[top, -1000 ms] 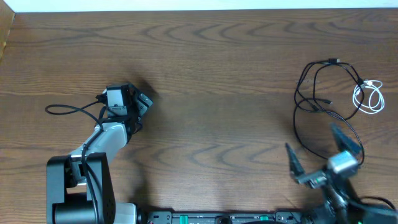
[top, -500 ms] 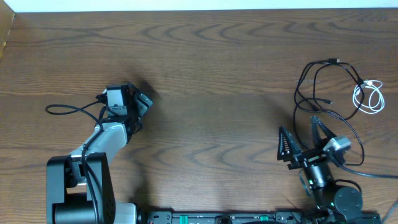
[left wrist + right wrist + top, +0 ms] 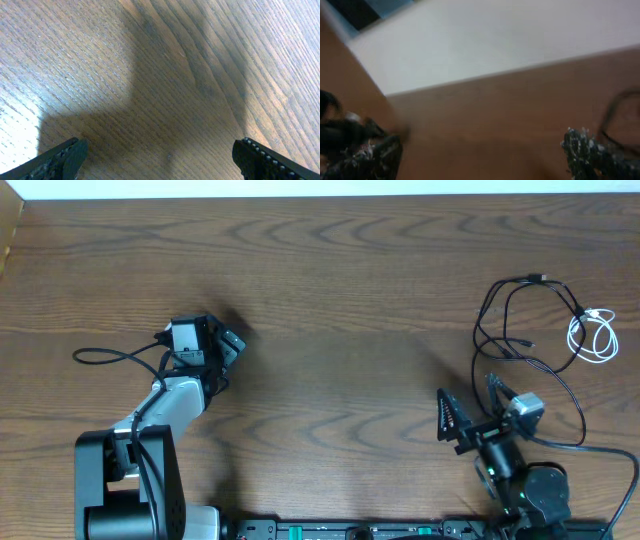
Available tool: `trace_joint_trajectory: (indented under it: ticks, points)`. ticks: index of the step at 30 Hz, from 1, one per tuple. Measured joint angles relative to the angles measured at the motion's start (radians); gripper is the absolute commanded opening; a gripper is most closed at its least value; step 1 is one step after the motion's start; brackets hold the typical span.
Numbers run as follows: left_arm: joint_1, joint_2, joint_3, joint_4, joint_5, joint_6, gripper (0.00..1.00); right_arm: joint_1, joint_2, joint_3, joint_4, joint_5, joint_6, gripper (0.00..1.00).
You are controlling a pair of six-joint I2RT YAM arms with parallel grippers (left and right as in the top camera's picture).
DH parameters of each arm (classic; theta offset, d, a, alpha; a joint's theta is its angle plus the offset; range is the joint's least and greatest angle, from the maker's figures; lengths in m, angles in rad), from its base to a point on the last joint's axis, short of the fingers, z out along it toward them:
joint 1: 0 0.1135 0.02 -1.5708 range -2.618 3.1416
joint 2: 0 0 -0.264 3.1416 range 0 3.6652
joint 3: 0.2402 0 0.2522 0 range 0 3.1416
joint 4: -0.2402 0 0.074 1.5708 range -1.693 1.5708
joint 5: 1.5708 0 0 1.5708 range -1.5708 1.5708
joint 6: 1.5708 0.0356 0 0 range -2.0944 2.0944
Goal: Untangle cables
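The black cables [image 3: 524,343] lie looped at the right of the wooden table [image 3: 330,270], with the white cable [image 3: 592,336] coiled at their far-right edge. The right gripper [image 3: 470,408] sits at their near loops, spread wide and empty. The left gripper [image 3: 228,358], well apart, is likewise wide and empty.

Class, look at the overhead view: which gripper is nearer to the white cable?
Right. The right gripper hangs close by, nearer the robot's side of the white cable; the left gripper is far across the table.

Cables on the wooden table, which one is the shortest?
The thin white cord, coiled in small loops at the bundle's right edge; the thin black cords beside it sprawl in much wider loops.
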Motion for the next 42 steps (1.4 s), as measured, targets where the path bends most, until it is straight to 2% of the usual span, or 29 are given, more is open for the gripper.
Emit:
trace_joint_trajectory:
  ticks: [5,15,26,42]
  points:
    - [0.0,0.0,0.0,0.0,0.0,0.0,0.98,0.0,0.014,0.0,-0.049,0.081,-0.068,0.99]
    - [0.0,0.0,0.0,0.0,0.0,0.0,0.98,0.0,0.106,0.0,-0.05,0.096,-0.182,0.99]
    - [0.0,0.0,0.0,0.0,0.0,0.0,0.98,0.0,0.107,0.0,-0.05,0.096,-0.407,0.99]
    - [0.0,0.0,0.0,0.0,0.0,0.0,0.98,0.0,0.107,0.0,-0.05,0.096,-0.453,0.99]
